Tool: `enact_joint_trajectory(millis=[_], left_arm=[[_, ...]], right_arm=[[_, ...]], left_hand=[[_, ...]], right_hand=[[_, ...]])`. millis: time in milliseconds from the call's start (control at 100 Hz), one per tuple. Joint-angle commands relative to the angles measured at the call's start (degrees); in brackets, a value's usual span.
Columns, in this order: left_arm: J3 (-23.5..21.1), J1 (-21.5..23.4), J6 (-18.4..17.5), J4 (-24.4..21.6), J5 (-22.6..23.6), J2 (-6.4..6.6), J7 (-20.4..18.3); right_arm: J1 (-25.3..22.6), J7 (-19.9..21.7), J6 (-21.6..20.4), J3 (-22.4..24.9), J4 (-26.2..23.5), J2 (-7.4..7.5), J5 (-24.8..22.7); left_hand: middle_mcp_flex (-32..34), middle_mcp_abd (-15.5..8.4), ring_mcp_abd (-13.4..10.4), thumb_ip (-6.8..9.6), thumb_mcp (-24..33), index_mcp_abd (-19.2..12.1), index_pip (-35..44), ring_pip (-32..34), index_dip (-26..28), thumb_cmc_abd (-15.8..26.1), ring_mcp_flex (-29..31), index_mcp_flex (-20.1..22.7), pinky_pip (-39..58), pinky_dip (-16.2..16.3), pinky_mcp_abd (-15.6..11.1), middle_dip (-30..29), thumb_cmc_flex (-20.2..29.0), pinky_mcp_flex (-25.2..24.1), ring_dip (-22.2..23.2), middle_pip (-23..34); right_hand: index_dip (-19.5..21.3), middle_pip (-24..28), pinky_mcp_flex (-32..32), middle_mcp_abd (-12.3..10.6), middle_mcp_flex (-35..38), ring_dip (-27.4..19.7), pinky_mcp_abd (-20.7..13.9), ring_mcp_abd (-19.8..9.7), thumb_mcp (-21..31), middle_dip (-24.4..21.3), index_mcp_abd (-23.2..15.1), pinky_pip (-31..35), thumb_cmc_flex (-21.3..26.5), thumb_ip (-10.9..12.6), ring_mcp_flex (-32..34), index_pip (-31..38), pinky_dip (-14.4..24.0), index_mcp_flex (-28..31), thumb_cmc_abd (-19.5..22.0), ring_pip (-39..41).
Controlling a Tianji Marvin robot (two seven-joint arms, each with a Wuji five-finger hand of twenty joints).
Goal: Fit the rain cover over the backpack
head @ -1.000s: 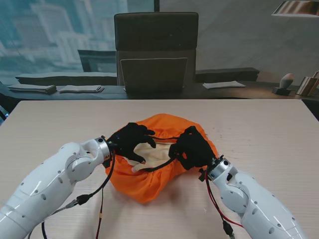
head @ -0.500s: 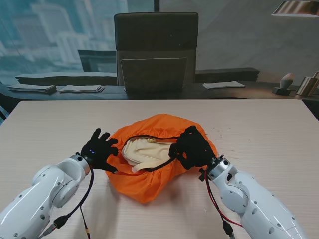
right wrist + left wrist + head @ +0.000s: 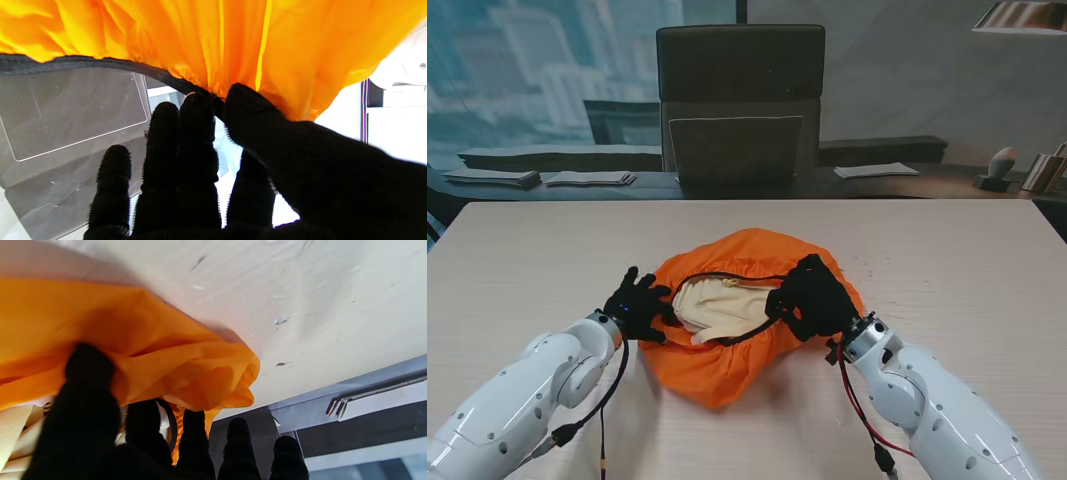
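Item 1, left hand: black-gloved, at the left edge of the bundle, fingers spread and reaching onto the orange fabric; in the left wrist view the fingertips lie against the cloth, but whether any fold is actually gripped cannot be told.

Item 2, rain cover: orange, with a dark elastic hem, lying crumpled near the middle of the pale worktop and wrapped round most of the pack.

Item 3, backpack: cream-coloured, showing only through the cover's opening on the side nearer to me, between the two hands.

Item 4, right hand: black-gloved, on the right part of the hem; in the right wrist view thumb and fingers are pinched together on the hem and fabric.

Item 5, chair: dark, beyond the far edge of the worktop.
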Motion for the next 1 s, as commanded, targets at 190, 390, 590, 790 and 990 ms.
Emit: enact_joint_trajectory(millis=[190, 390, 590, 790, 990], left_arm=[[-4.2, 3.6, -2.1, -3.4, 5.0, -0.29, 2.2], [-14.5, 12.1, -2.7, -12.5, 11.8, -0.51, 7.2], [-21.4, 17.6, -3.4, -19.4, 12.0, -1.45, 13.6], [-24.9, 18.1, -5.6, -22.3, 7.7, -2.45, 17.6], [-26.4, 17.3, -6.3, -24.2, 6.8, -2.86, 19.4]], right_arm=[[0.0, 0.2, 0.2, -0.1, 0.3, -0.05, -0.4], [0.3, -0.1, 0.3, 0.2, 0.8, -0.02, -0.6], [0.7, -0.1, 1.0, 0.0, 1.2, 0.03, -0.8], [2.4, -2.1, 2.7, -1.1, 1.6, 0.09, -2.4], [4.2, -6.1, 3.1, -0.9, 2.1, -0.29, -3.4]], left_hand=[[3.2, -4.8, -1.2, -1.48, 5.6, -6.8, 7.9, 5.4, 9.6, 1.1, 0.1, 6.5, -2.3, 0.7, 0.5, 0.9, 7.3, 0.4, 0.6, 5.9], [1.9, -5.9, -1.2, -2.32, 8.3, -8.4, 7.8, 7.3, 14.8, 0.7, 0.4, 4.4, 2.6, 0.8, -0.1, 0.9, 6.5, 0.0, 1.0, 6.7], [1.3, -5.6, -1.1, -2.44, 8.5, -10.3, 7.6, 8.5, 16.3, 0.7, 1.2, 3.2, 6.3, 0.9, -0.7, 1.2, 5.9, 0.7, 1.6, 7.1], [0.9, -5.6, -1.5, -2.24, 7.2, -10.6, 8.1, 9.4, 17.2, 1.7, 1.6, 1.9, 9.0, 0.1, -1.2, 1.5, 7.0, 0.4, 2.1, 7.6], [-0.2, -5.5, -1.7, -2.22, 6.3, -10.4, 8.2, 9.4, 17.5, 2.2, 1.0, 1.4, 9.4, -0.4, -1.5, 1.3, 7.3, 0.3, 2.1, 7.1]], right_hand=[[-0.8, 1.4, -0.2, 2.2, 0.0, -0.4, 0.3, -0.7, 2.6, -0.6, -0.9, 0.6, 0.5, -0.2, 1.9, 1.5, 0.9, 1.3, -0.4, 1.1], [-0.9, 1.4, -0.1, 2.3, 0.1, -0.6, 0.4, -0.5, 2.8, -0.6, -0.8, 0.7, 0.6, -0.2, 2.3, 1.6, 0.9, 1.4, -0.5, 1.1], [-1.0, 1.4, -0.2, 2.3, 0.1, -0.6, 0.5, -0.4, 2.8, -0.6, -0.7, 0.6, 0.6, -0.2, 2.1, 1.6, 0.8, 1.4, -0.6, 1.0], [-1.1, 1.4, 0.1, 2.7, -0.1, -0.7, 0.6, -0.3, 2.8, -0.4, -0.3, 0.7, 0.7, -0.1, 2.4, 1.8, 0.9, 1.2, -0.7, 1.1], [-1.0, 1.9, 0.1, 3.0, -0.4, -0.5, 0.5, -0.2, 3.0, -0.2, -0.2, 1.1, 0.8, -0.2, 2.2, 2.0, 1.1, 0.9, -0.8, 1.6]])
